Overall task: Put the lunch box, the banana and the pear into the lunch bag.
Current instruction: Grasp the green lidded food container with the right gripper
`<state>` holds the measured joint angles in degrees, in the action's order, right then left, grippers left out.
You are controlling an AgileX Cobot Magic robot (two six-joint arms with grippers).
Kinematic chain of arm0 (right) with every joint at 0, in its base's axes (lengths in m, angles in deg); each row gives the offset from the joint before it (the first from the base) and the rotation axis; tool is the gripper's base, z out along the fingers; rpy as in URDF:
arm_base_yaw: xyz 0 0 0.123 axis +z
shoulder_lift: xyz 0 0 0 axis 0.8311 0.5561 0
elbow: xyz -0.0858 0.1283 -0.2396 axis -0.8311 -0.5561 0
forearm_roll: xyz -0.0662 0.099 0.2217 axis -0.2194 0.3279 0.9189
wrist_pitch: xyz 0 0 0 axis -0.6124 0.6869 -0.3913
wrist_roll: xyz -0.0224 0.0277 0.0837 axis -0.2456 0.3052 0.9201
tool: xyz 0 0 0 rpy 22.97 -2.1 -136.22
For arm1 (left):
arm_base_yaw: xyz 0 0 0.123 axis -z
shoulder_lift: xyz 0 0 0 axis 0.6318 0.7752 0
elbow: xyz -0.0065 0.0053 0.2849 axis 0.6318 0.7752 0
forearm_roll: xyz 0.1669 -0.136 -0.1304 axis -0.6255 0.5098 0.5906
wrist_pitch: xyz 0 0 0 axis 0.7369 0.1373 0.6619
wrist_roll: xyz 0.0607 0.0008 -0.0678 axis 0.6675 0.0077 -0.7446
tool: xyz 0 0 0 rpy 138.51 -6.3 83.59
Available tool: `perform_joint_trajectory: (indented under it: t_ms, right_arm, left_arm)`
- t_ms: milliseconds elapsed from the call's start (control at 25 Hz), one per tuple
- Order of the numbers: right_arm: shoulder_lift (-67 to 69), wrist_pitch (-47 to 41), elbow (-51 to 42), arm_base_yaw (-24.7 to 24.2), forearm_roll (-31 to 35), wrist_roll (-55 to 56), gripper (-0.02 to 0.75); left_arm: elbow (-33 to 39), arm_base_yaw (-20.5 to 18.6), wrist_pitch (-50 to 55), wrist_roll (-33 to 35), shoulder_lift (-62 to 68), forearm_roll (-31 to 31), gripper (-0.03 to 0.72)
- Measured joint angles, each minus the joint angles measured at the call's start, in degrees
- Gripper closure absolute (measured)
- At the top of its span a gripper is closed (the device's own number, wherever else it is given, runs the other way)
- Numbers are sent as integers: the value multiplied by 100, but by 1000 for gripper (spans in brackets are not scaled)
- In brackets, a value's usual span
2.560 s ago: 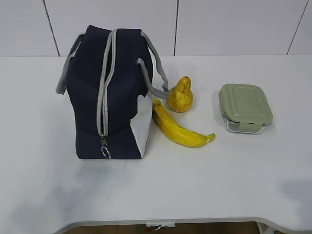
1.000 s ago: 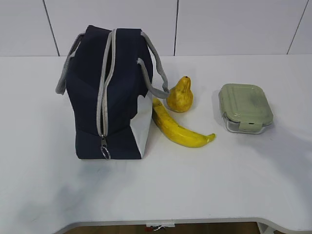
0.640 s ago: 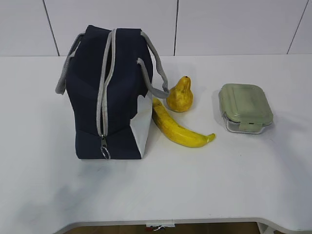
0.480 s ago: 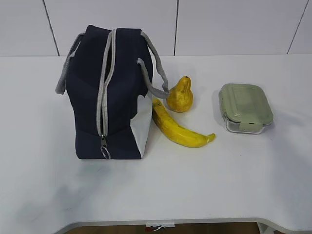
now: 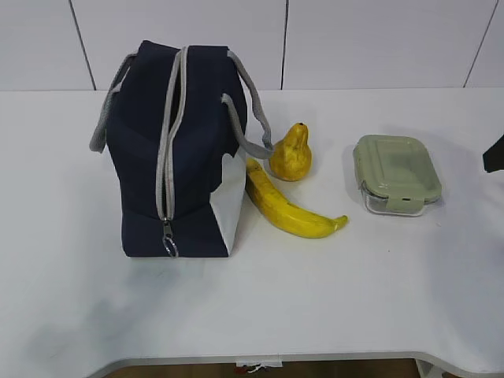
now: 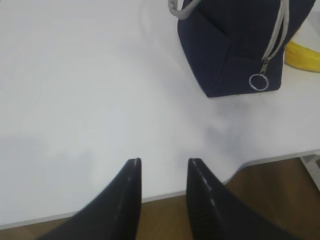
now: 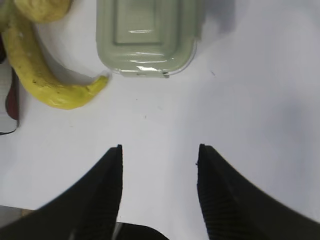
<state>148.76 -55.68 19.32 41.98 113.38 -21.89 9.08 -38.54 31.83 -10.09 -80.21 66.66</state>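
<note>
The navy lunch bag (image 5: 169,157) stands on the table's left, its grey zipper open, ring pull (image 5: 170,247) low on the near end. It also shows in the left wrist view (image 6: 235,45). The pear (image 5: 291,155) stands beside the bag. The banana (image 5: 287,206) lies in front of the pear, against the bag's white panel. The lunch box (image 5: 395,173) with its sage lid sits to the right. My right gripper (image 7: 159,147) is open and empty, over bare table short of the lunch box (image 7: 146,35) and banana (image 7: 45,75). My left gripper (image 6: 162,161) is open and empty above the table's front edge.
The white table (image 5: 315,299) has its front edge (image 6: 210,187) just under my left gripper. A white panelled wall (image 5: 354,39) stands behind. A dark part of the right arm (image 5: 494,153) enters at the exterior view's right edge.
A dark part of the right arm has come into the exterior view at the right edge. The bag, fruit and lunch box have not moved.
</note>
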Motion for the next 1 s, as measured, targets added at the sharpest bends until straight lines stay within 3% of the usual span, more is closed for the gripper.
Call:
perform_joint_trajectory:
  t_ms: [280,440,680,1000]
  right_arm:
    - [899,-620,27,-878,2094,-2017,342]
    - [1505,-1004,278,-1152,2889,-2788,342]
    - [2288,-1007,899,-1219,2879,-3021,342]
    - [2376,-1016,1047,-1219,2833,-3032,342]
  left_arm:
    - [0,0,0,0,0,-11,453]
    - [0,0,0,0,0,-11,452]
    - [0,0,0,0,0,-11,449]
    - [0,0,0,0,0,-21,449]
